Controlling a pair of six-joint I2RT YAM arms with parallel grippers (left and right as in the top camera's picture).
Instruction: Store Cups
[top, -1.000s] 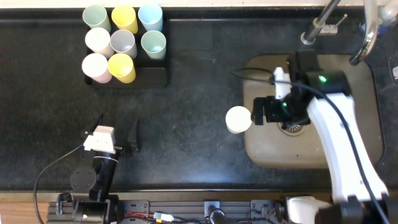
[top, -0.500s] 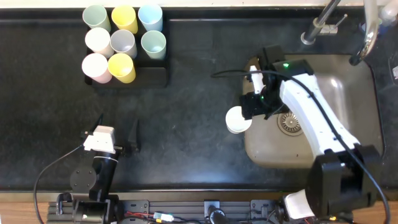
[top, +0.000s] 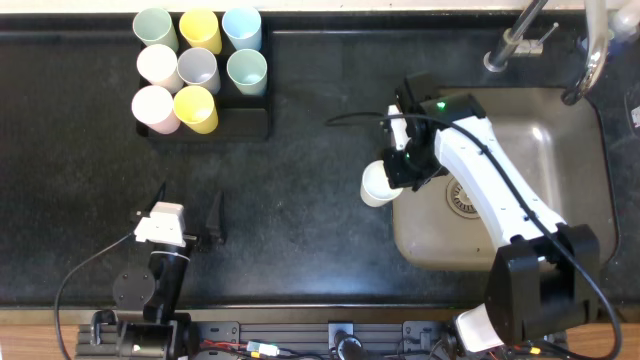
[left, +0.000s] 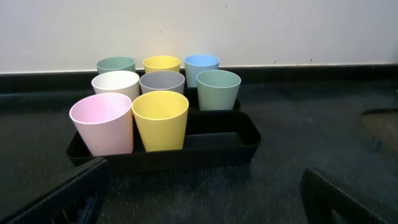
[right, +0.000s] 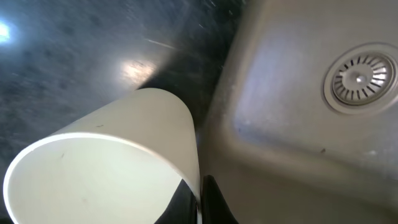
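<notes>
The dark worktop (top: 320, 200) is spread beneath both claws, and the sink (top: 560, 250) is sunk into it just below the right claw (top: 403, 172). A black tray (left: 217, 146) is set well apart from that claw and directly ahead of the left claw (top: 190, 212), whose fingers are spread wide with nothing between them. Eight pastel cups (left: 160, 118) are stood upright in the tray, with a free place left at the near right corner. The white cup (right: 118, 155) is held in the right claw, pinched through its wall at the rim and tilted above the sink's edge. It is judged to be light, stiff, thin-walled and smooth, so slipping is likelier than breaking. A pinch across the rim wall is judged the soundest hold, since the tapered side offers little purchase. No brand, label or writing can be read on the cups or the tray.
</notes>
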